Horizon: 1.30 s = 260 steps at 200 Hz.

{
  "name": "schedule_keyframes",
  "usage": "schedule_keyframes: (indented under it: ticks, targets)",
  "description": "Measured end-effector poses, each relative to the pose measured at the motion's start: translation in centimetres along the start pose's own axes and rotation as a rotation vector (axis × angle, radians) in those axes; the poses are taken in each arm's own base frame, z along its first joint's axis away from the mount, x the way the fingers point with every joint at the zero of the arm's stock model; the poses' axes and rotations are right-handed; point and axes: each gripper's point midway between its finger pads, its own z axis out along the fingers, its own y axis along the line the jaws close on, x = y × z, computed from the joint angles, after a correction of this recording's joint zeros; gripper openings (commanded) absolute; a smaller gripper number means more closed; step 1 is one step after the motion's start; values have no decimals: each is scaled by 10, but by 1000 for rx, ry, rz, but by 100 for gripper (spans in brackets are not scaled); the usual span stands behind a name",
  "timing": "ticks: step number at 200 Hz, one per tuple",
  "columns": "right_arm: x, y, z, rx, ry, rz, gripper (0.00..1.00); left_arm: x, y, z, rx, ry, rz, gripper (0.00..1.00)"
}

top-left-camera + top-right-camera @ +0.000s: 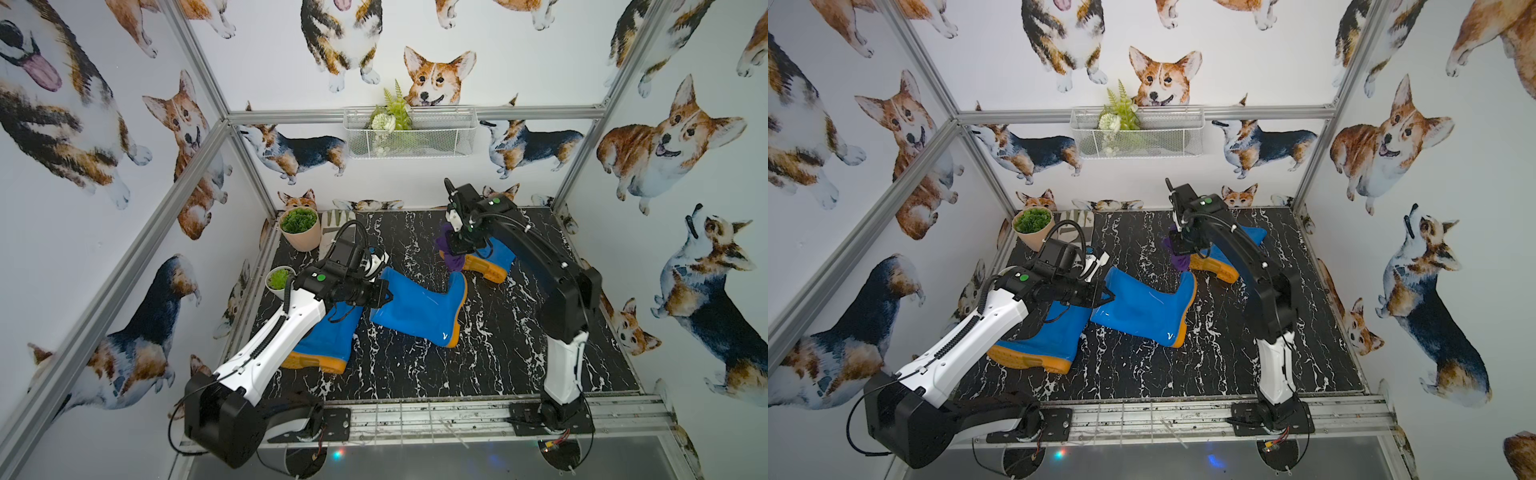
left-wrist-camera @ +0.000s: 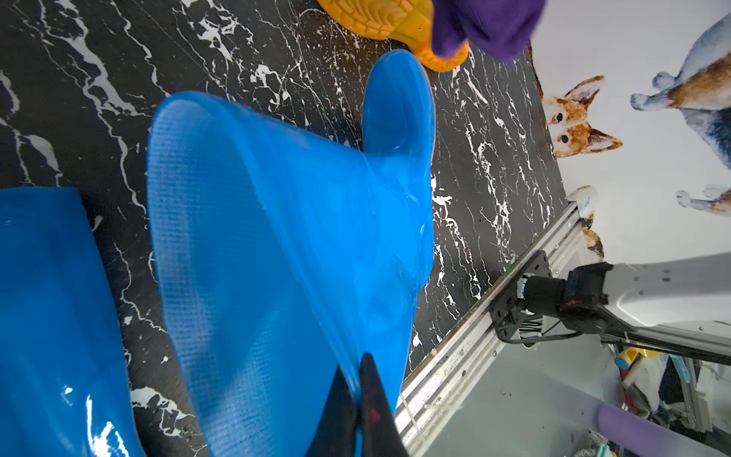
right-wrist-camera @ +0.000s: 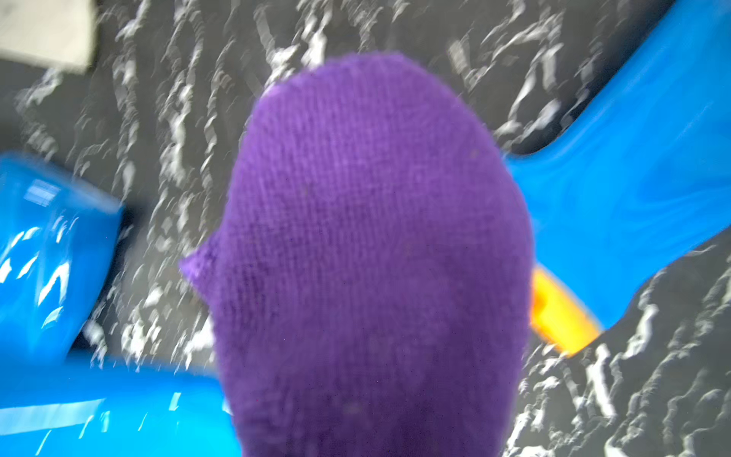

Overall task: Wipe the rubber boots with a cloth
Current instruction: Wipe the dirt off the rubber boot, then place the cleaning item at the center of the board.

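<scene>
Left gripper (image 2: 355, 378) is pressed together on the cuff rim of the middle boot (image 1: 419, 309), a glossy bright-blue rubber boot with an orange-yellow sole lying on its side on the black, white-veined marble-look tabletop (image 1: 498, 353), so that one is pinned for me. Over at the far end, the right gripper (image 1: 460, 248) is pinching the cloth (image 1: 453, 261), a soft dark-purple knitted rag hanging bunched beneath it. The right wrist view is blurred purple across the middle and shows no fingers, but the rag is plainly carried. Its lower end hangs just behind the toe of the middle boot, not touching it. The far boot (image 1: 496, 253), same blue rubber with its orange sole showing, lies just to the right of the cloth, and the near boot (image 1: 328, 336) lies under my left arm with neither claw on it. My read is that this is the start of a stroke on the middle boot. To do it well, I'd lower until the fabric flattens on the rubber, not just its tip. Then I'd drag from toe along the shaft toward the cuff in long overlapping passes. Light pressure, because glossy rubber slides and the boot could pivot about that single pinch. I'd also mind the right arm closing on my left wrist.
</scene>
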Motion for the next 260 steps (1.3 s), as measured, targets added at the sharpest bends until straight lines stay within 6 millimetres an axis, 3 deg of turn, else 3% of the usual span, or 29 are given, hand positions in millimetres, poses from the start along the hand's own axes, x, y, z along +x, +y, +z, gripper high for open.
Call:
schedule_keyframes:
  ticks: [20,53,83,98,135,149,170,185,199,217,240,260]
  targets:
    - [43,26,-4,-120,-41,-39,0,1,4,4,-9,2,-16,0]
    - [107,62,22,-295,14,-139,0,3,6,9,5,7,-39,0]
    - [122,55,39,-298,43,-155,0,0,2,11,31,5,-50,0]
    - [113,38,46,-267,38,-132,0,0,0,10,41,4,-49,0]
    - [72,-69,52,-73,-8,156,0,-1,-6,5,65,-4,-38,0]
    - [59,-80,44,-50,-40,190,0,0,-7,5,66,-3,-38,0]
    - [46,-66,29,-93,-89,183,0,0,-7,4,66,-5,-37,0]
    - [49,-39,21,-128,-100,119,0,0,-7,4,66,-6,-37,0]
    - [64,0,13,-182,-104,13,0,0,-7,4,66,-6,-40,0]
    - [100,40,13,-260,-61,-105,0,0,-6,6,65,-3,-42,0]
    - [142,39,28,-257,17,-120,0,-1,-6,6,66,-1,-50,0]
    - [162,29,36,-249,56,-96,0,-1,-8,5,74,-4,-47,0]
